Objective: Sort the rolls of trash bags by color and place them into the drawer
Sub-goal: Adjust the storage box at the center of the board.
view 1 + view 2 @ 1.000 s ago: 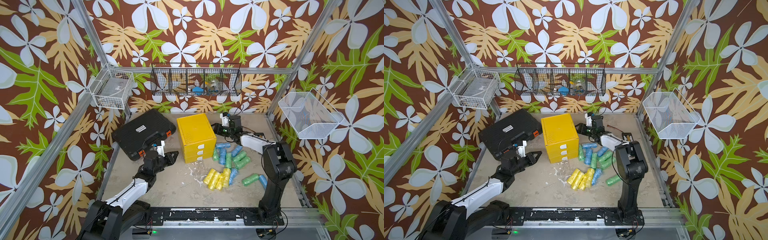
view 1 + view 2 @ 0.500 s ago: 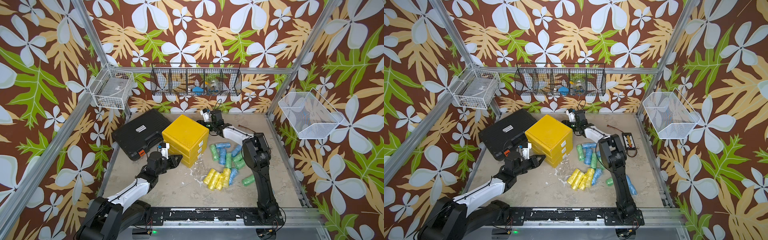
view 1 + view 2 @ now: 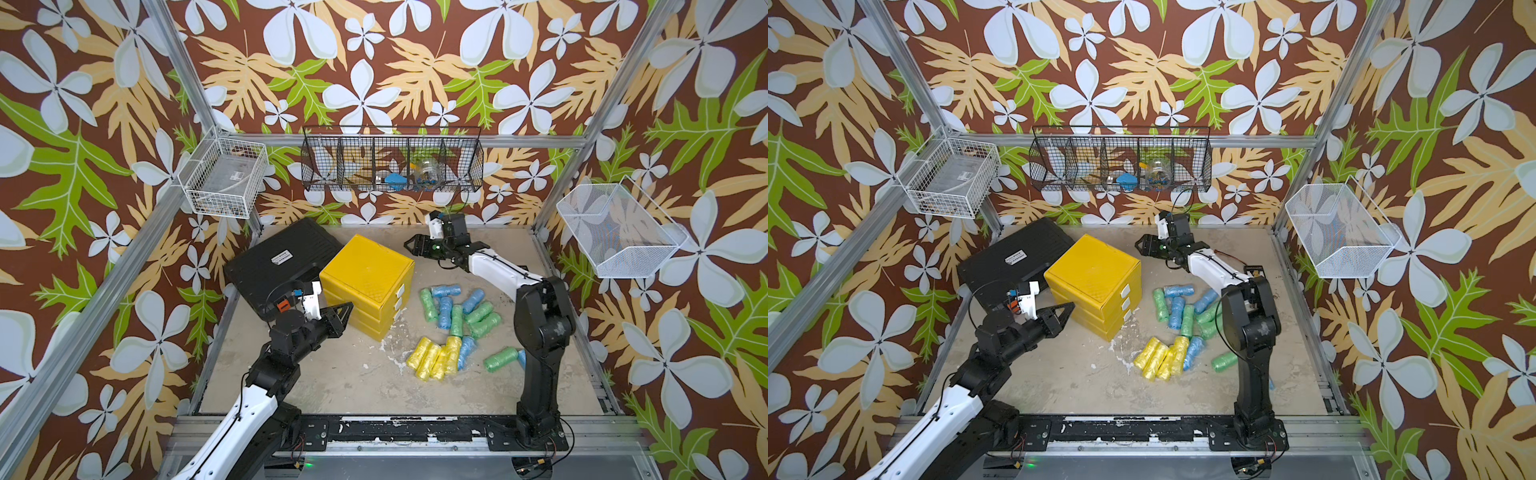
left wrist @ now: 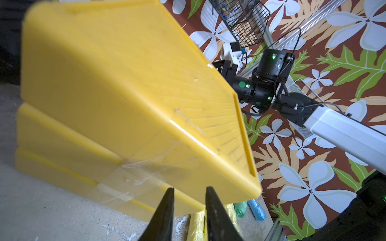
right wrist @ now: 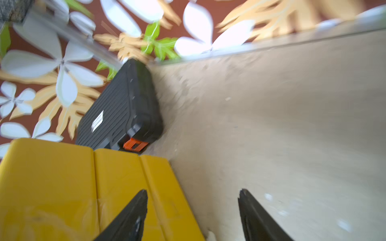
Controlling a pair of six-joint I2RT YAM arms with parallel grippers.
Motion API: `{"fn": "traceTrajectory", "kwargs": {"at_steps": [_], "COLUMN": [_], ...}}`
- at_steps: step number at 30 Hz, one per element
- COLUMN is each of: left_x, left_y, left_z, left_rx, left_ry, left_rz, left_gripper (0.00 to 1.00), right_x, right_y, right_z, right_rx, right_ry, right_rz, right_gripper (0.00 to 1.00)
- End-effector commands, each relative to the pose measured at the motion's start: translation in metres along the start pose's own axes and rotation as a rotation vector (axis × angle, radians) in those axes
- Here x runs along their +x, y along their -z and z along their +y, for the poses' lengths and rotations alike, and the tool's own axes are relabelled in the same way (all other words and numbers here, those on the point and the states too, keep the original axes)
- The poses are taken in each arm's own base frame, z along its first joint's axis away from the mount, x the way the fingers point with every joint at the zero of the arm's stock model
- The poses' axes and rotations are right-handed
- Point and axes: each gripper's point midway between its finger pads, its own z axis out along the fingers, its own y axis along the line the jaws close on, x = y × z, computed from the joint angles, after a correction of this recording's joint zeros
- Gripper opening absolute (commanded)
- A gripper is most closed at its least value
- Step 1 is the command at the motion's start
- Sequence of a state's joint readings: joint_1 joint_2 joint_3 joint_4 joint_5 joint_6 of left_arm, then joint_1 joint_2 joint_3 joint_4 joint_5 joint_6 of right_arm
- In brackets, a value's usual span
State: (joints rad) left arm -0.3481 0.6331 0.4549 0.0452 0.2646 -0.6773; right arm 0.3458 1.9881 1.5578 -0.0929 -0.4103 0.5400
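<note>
The left gripper [image 3: 349, 307] hovers slightly open and empty at the side of the drawer [image 3: 365, 274], beside the black case [image 3: 282, 259]; the right gripper [image 3: 411, 246] gapes empty near its back corner; the rolls of trash bags [image 3: 455, 320] lie loose on the table [image 3: 332, 374].

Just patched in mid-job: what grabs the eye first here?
The yellow drawer chest sits angled on the table, drawers shut, with the left gripper at its near corner and the open right gripper by its far corner. To its right, the rolls of trash bags lie in a loose yellow, green and blue heap.
</note>
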Motion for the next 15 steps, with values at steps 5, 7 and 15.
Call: {"fn": "traceTrajectory", "kwargs": {"at_steps": [5,7,15], "left_x": [-0.043,-0.053,-0.08], "left_y": [0.01,0.0,-0.045], "left_z": [-0.012,-0.014,-0.014], "left_rx": [-0.137,-0.169,-0.251], "left_ry": [-0.147,-0.193,-0.309], "left_rz": [-0.024,-0.002,0.075], "left_gripper": [0.34,0.34,0.35], "right_x": [0.028,0.043,0.102], "right_y": [0.076,0.096,0.131], "right_z": [0.003,0.01,0.076], "right_rx": [0.043,0.026,-0.122], "right_ry": [-0.006,-0.009,0.037], "right_rz": [-0.049,-0.05,0.005], "right_gripper": [0.72,0.72,0.7]}}
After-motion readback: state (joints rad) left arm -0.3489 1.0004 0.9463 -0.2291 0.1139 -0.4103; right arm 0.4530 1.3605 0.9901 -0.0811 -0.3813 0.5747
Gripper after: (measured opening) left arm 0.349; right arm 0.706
